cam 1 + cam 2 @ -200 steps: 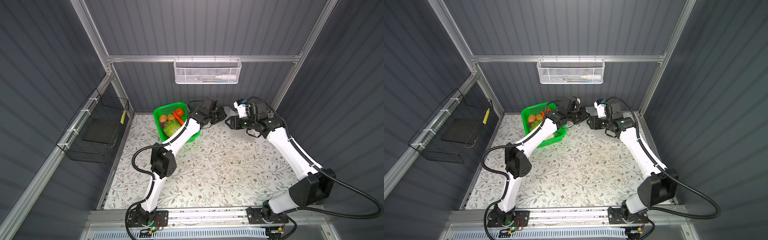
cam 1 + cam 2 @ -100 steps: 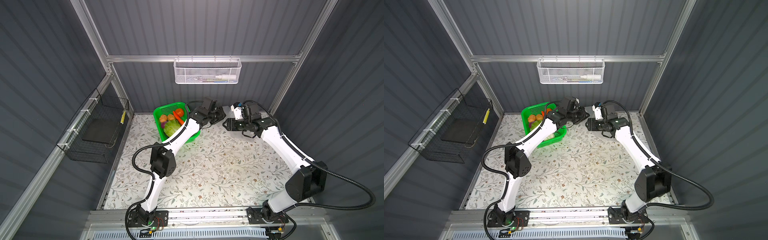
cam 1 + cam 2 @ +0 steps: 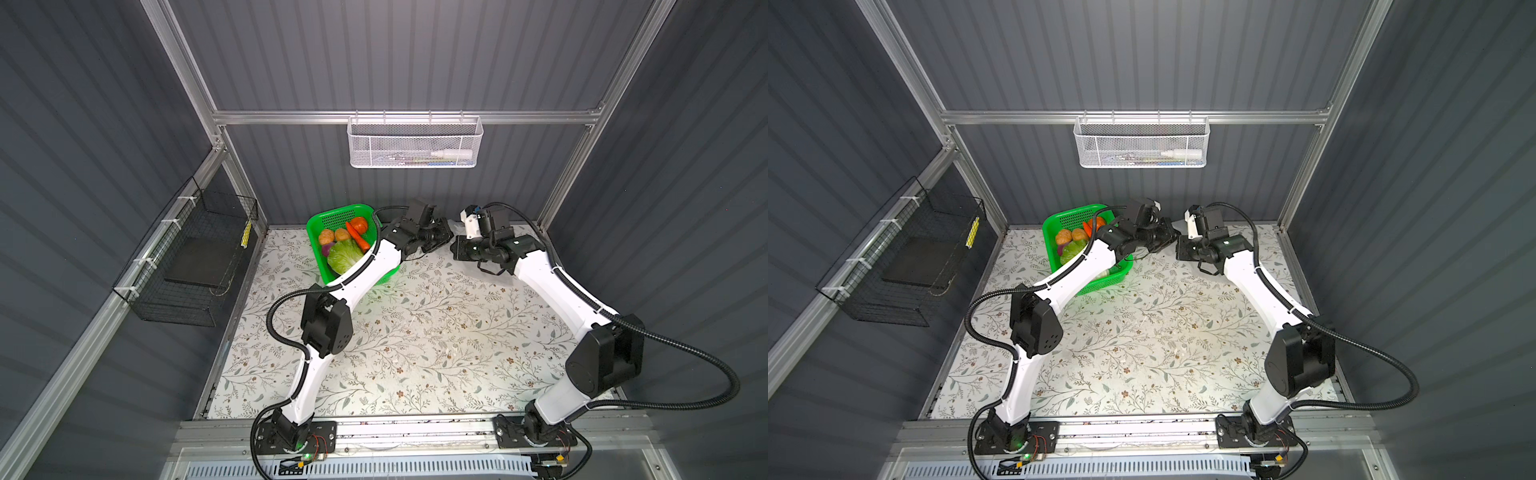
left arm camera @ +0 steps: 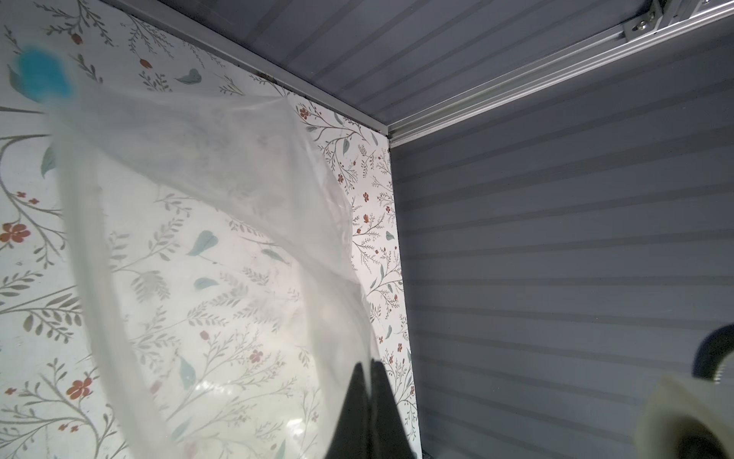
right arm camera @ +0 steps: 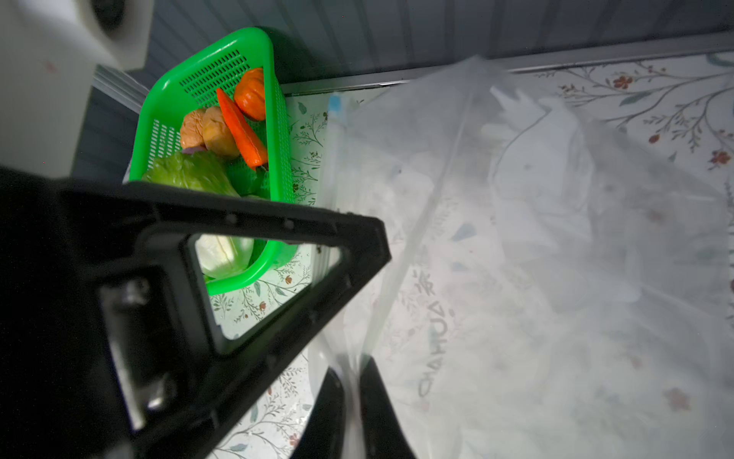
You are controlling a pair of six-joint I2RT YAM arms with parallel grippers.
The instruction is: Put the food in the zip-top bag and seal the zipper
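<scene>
Both arms are huddled just beside the green basket (image 3: 338, 217), and right now it's all about the zip-top bag (image 5: 536, 238). The left end effector (image 4: 368, 383) is clenched on a pinch of the clear film. The right end effector (image 5: 353, 381) is clamped on the bag's edge too, right up against the other one.

My read is that two grips this close together on the mouth edge is how you'd peel the two layers apart. So this looks like the get-the-bag-open step, not loading yet.

The bag hangs from those two pinches and sprawls over the floral worktop (image 3: 436, 332) beside the basket. The light-blue zipper slider tab (image 5: 335, 104) sits at the bag corner nearest the basket's rim. I can't tell from here whether it's been run open.

The food is all in the basket: carrot (image 5: 240, 131), pumpkin piece (image 5: 250, 93), two potatoes (image 5: 206, 129) and cabbage (image 5: 190, 177), with a sliver of purple under the potatoes. I can't spot the eggplant, and I see nothing inside the bag.

Parking the basket that close makes sense, since each veg gets a short hop. My worry is the film: it's thin and slippery, so a pinch could easily slide off once the arms pull apart.
</scene>
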